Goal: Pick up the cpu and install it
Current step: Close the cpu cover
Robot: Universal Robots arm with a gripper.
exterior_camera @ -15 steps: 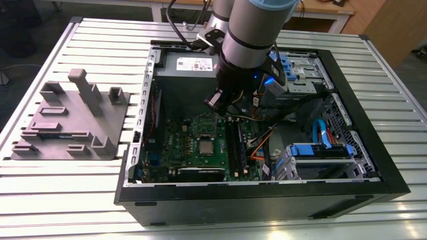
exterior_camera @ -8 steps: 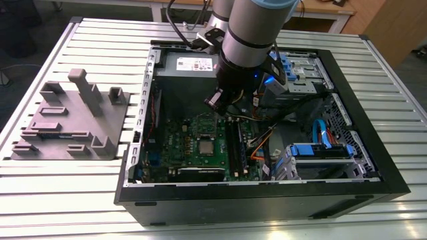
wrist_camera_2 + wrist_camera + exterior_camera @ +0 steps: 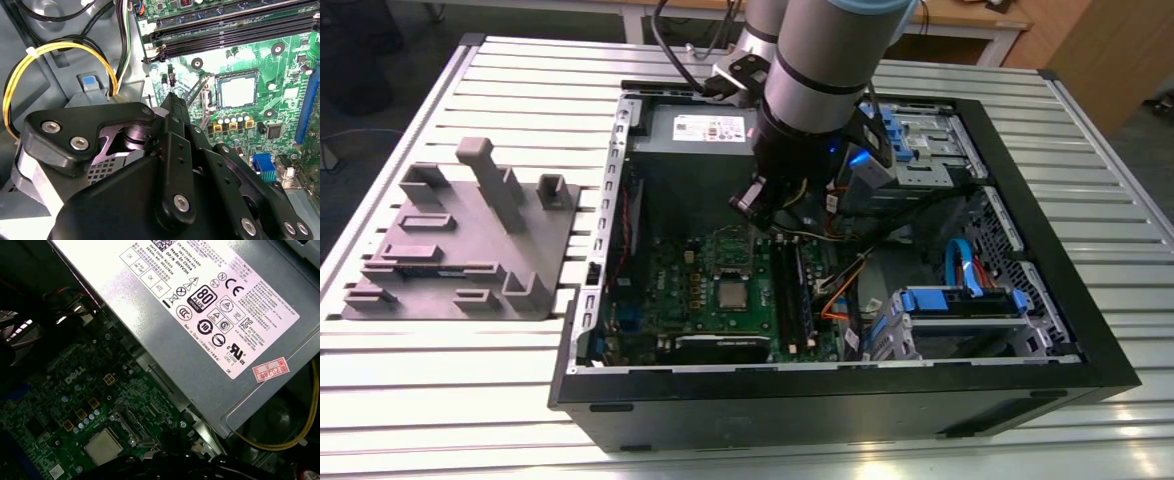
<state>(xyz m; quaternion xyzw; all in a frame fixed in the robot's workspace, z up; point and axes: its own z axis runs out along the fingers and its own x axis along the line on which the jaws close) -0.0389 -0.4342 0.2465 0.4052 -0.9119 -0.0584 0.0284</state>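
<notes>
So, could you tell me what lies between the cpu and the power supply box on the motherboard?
In the first wrist view, the open metal socket frame and green board components lie between the cpu and the power supply box.

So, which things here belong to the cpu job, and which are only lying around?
Job:
- cpu, lying in its socket on the motherboard
- gripper, above the board

Not part of it:
- power supply box
- grey fixture block outside the case
- yellow cable
</notes>
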